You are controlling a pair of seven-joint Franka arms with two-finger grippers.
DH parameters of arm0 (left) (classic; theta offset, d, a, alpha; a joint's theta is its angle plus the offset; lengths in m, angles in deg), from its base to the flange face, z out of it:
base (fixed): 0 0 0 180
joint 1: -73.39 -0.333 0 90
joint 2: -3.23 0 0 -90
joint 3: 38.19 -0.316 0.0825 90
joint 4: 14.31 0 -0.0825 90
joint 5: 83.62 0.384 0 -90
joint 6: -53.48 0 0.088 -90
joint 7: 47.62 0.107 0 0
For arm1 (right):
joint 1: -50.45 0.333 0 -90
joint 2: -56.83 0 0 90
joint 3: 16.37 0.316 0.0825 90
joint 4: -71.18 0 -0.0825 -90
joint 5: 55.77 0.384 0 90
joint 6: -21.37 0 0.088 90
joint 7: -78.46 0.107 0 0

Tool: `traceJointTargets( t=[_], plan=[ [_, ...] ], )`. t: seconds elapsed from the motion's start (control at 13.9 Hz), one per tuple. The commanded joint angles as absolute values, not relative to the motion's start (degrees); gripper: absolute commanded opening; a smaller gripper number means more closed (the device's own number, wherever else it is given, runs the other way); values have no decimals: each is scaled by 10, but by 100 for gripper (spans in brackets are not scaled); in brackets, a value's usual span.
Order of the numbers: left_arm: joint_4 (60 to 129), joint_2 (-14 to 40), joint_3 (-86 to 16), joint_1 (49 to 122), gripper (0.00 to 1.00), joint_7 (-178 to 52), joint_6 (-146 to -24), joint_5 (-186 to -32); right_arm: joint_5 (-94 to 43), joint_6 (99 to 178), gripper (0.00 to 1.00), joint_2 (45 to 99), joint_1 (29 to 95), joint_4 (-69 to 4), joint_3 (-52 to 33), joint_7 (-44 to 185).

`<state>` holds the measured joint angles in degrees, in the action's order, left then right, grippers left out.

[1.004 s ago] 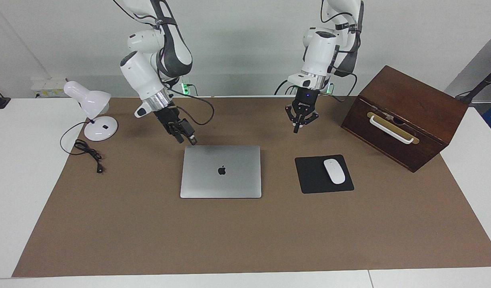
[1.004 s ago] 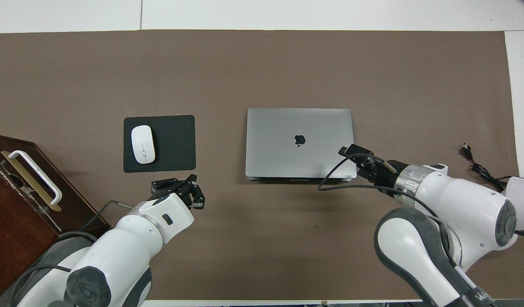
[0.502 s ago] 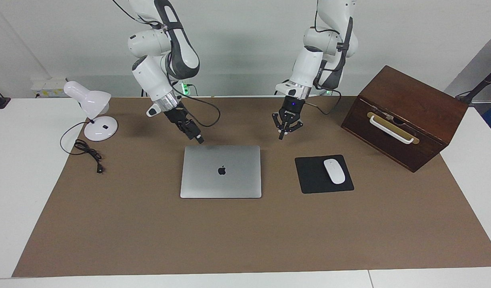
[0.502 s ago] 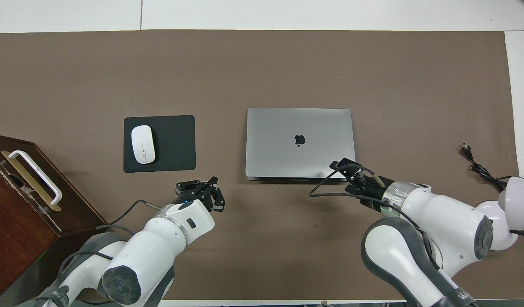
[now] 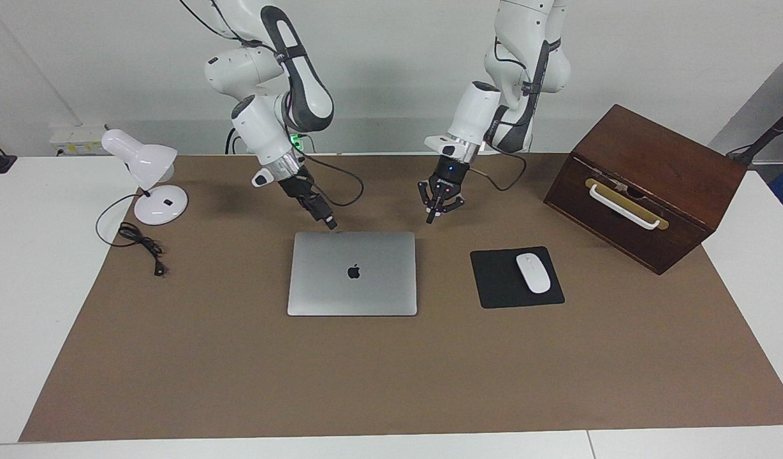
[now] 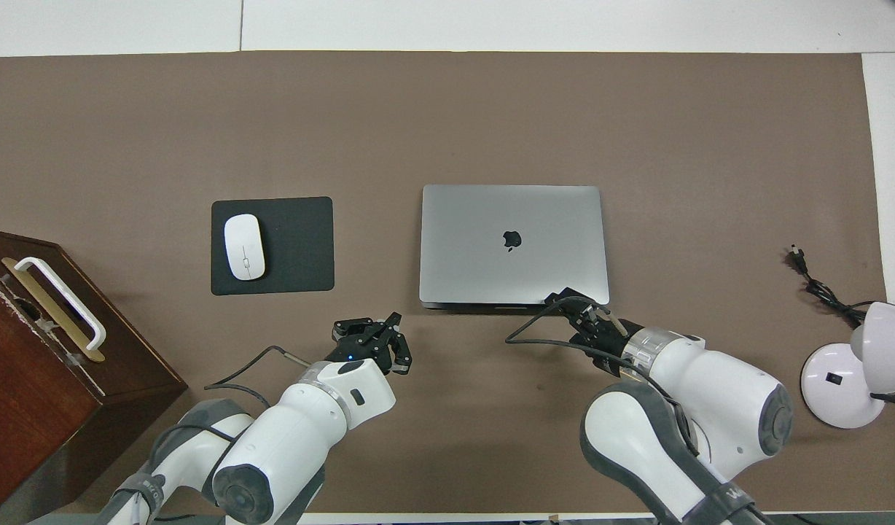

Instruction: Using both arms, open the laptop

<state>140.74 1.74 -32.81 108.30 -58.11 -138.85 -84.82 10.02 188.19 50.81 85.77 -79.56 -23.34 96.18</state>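
Observation:
The laptop (image 5: 353,274) lies closed on the brown mat, apple logo up; it also shows in the overhead view (image 6: 513,244). My right gripper (image 5: 331,223) hangs low at the laptop's edge nearer to the robots, by the corner toward the right arm's end; the overhead view shows it (image 6: 566,299) just over that edge. I cannot tell whether it touches the lid. My left gripper (image 5: 433,215) is raised over the bare mat, just off the laptop's corner toward the left arm's end, and apart from it; it also shows in the overhead view (image 6: 367,332).
A black mouse pad (image 5: 493,280) with a white mouse (image 5: 533,273) lies beside the laptop toward the left arm's end. A dark wooden box (image 5: 646,185) with a white handle stands past it. A white desk lamp (image 5: 146,172) and its cable (image 5: 139,245) are at the right arm's end.
Both grippers have moved inward toward the laptop's edge nearer to the robots. The right gripper came down near the corner at that edge. The laptop has not moved.

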Motion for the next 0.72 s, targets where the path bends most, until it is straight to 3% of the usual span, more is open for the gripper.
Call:
traceJointTargets(
  t=[0.0,0.65],
  plan=[
    [1414,54,-338,1103,0,-577,-1450,-851,116,1900,100,521,865,-793,-232,963],
    [1385,103,-340,1122,0,-558,-1470,-853,116,1910,100,548,861,-749,-233,920]
  ],
)
